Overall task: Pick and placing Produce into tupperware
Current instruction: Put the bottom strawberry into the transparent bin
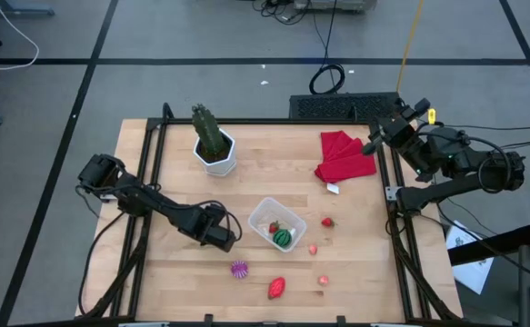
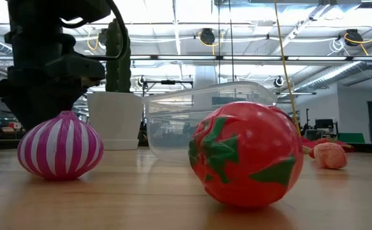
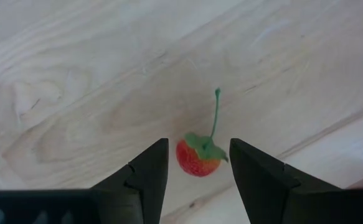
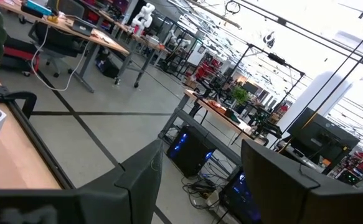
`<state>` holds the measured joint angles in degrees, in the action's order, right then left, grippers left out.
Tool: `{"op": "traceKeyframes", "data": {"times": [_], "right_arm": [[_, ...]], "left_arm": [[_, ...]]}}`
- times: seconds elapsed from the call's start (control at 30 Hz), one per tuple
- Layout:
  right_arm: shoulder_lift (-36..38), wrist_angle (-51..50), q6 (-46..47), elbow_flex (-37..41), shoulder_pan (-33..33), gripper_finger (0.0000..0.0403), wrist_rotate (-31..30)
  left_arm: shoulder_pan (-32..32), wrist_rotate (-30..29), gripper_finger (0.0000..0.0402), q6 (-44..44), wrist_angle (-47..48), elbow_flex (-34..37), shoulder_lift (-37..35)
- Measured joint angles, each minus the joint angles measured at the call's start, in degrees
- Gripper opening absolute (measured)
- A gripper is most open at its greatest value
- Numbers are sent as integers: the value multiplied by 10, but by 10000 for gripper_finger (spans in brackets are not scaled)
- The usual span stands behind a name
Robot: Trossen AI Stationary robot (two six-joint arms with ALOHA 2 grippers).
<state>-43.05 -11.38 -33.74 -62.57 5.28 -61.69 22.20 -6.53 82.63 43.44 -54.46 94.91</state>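
Left gripper point(image 1: 225, 238): lower centre-left of the high view, jaws apart around a small red berry point(image 3: 195, 158).
Right gripper point(image 4: 197, 165): upper right, jaws apart, empty.
Tupperware point(image 1: 266, 213): centre, green melon point(image 1: 285, 237) inside.

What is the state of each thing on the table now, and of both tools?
Left tool: open, astride a red berry lying on the table.
Right tool: open, empty, by the red cloth.
Tupperware: lidless, holds the green melon.
Purple piece: loose on the table.
Cactus: upright in its pot.
Red cloth: crumpled.
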Motion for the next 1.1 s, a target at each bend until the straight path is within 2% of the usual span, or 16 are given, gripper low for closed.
{"op": "traceKeyframes", "data": {"times": [0.23, 0.43, 1.1], "right_arm": [[0, 0, -3, 0, 0, 209, 0], [0, 8, -13, 0, 0, 209, 0], [0, 39, -36, 0, 0, 209, 0]], "left_arm": [[-1, 9, 175, 5, -7, 18, 0], [-1, 18, 175, 12, -58, 43, -1], [-2, 23, 175, 9, -47, 44, -1]]}}
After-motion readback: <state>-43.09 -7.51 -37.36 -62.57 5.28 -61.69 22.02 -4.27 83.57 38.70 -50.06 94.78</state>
